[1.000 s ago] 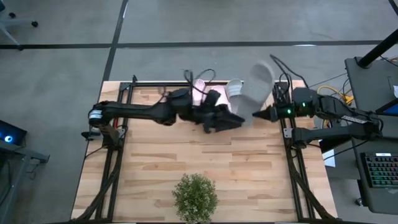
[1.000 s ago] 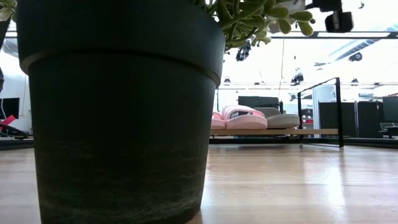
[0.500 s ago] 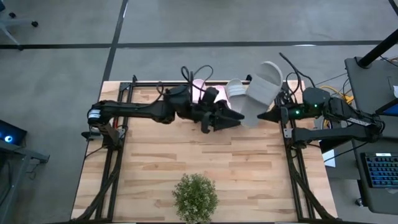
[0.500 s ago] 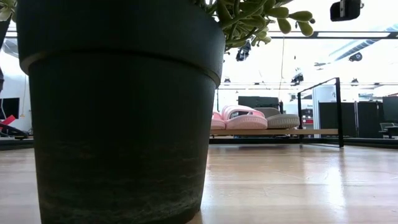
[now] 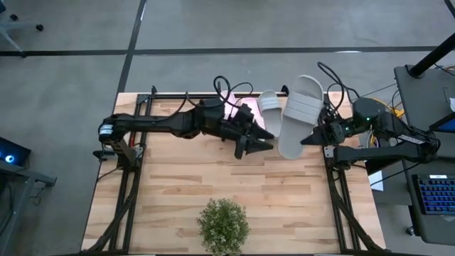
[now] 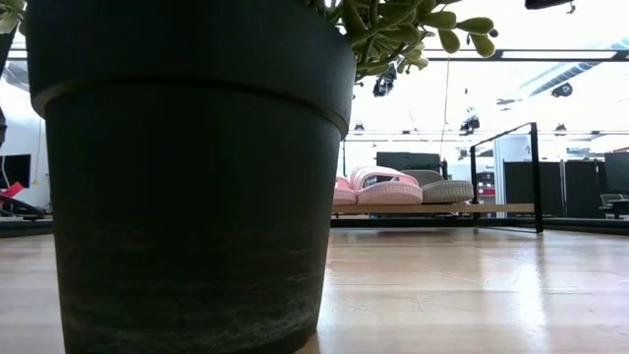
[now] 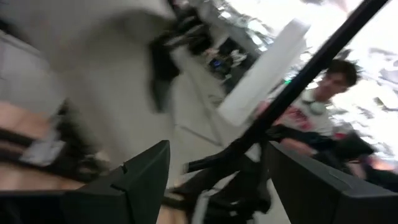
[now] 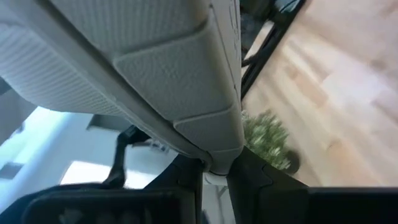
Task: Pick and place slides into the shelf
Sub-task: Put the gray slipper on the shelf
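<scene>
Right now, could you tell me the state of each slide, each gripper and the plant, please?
Light grey slide in the air: held by the right gripper, raised, not yet on the low light-wood shelf.
Second light grey slide: resting on the shelf.
Pale pink slides: resting on the shelf.
Right gripper: shut on the slide's edge.
Left gripper: open, empty.
Potted green plant: upright.

A grey floor point(image 5: 213, 25), crossed by dark lines, is seen around the plank table point(image 5: 185, 185). A keyboard point(image 5: 434, 195) lies at four o'clock; bright ceiling lights point(image 6: 511, 88) are seen beyond.
</scene>
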You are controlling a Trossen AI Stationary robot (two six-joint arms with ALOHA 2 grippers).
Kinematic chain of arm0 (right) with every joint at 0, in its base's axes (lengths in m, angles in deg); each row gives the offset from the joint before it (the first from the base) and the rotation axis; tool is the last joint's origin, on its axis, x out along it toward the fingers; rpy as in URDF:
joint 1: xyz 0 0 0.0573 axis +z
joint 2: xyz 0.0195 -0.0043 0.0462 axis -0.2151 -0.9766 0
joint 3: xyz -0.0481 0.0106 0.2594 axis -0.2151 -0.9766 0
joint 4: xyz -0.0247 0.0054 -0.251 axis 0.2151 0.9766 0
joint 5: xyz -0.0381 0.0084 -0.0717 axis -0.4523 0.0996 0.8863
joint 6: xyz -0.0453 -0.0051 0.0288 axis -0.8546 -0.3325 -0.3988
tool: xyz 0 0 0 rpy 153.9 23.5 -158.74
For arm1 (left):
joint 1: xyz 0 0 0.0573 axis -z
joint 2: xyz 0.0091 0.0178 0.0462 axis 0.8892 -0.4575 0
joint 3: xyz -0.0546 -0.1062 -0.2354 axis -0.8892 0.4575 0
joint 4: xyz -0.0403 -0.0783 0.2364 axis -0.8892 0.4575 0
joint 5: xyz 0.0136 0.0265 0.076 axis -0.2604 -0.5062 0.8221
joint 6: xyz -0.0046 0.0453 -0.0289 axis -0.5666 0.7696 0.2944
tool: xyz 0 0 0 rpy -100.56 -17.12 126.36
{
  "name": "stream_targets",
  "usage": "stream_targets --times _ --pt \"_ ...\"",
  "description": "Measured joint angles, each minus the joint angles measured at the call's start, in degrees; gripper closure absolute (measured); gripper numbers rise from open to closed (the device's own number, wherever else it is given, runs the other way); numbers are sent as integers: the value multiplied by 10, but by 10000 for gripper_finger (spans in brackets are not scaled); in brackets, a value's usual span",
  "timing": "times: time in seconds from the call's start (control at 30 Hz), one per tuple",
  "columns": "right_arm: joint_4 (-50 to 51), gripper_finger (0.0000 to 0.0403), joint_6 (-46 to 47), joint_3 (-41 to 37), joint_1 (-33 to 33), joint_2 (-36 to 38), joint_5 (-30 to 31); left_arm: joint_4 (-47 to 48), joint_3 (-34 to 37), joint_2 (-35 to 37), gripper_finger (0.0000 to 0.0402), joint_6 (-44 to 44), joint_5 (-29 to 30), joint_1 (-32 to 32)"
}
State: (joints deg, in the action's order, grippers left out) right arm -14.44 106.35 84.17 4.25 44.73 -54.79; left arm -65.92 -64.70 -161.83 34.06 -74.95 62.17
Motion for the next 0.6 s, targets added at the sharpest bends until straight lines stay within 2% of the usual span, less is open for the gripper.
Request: stream_targets --times 0.23,0.4,0.6 --pt "-13 365 4 1 0 -5 -15 11 -1 -2 151 17 19 -30" --pt "-62 365 2 1 0 -20 -37 15 -1 -5 151 17 23 -43" --pt "-77 365 -1 1 0 -37 -50 -21 -1 -5 151 -4 27 -49"
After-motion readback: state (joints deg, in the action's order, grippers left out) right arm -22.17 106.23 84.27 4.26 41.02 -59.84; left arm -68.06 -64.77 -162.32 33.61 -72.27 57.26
